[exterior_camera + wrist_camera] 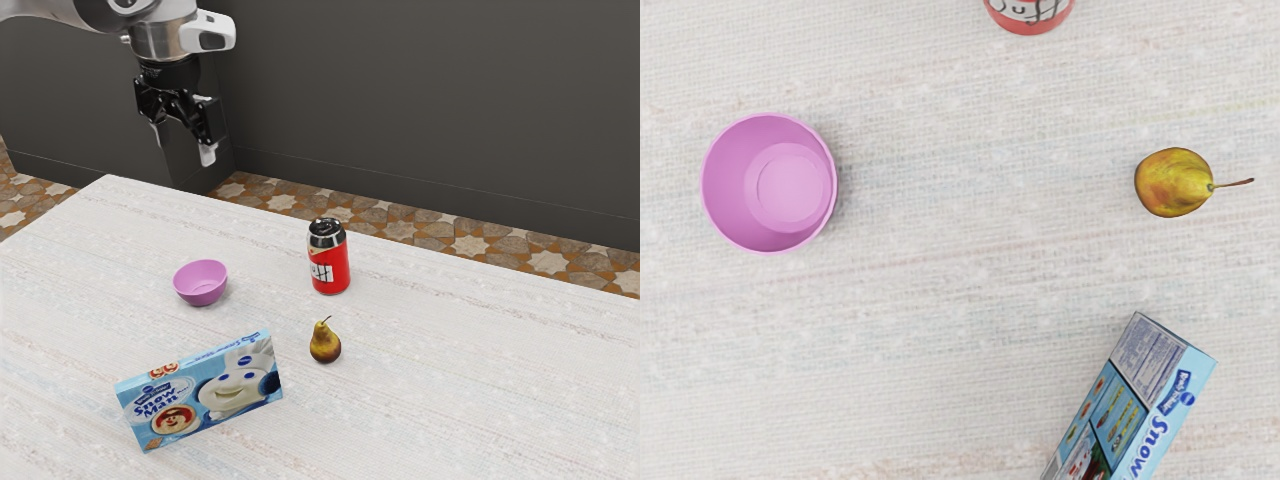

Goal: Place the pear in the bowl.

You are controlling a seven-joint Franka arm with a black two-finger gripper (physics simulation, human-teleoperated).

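The Franka arm (163, 38) reaches in at the exterior view's far left, its black two-finger gripper (185, 150) pointing down, fingers (208, 155) spread apart.

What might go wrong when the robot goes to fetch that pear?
The pear has a rounded, tapering body, so it might slip or roll as the gripper closes. The red can and upright box stand near it and could be knocked over. A pear released over the bowl's rim could tumble out.
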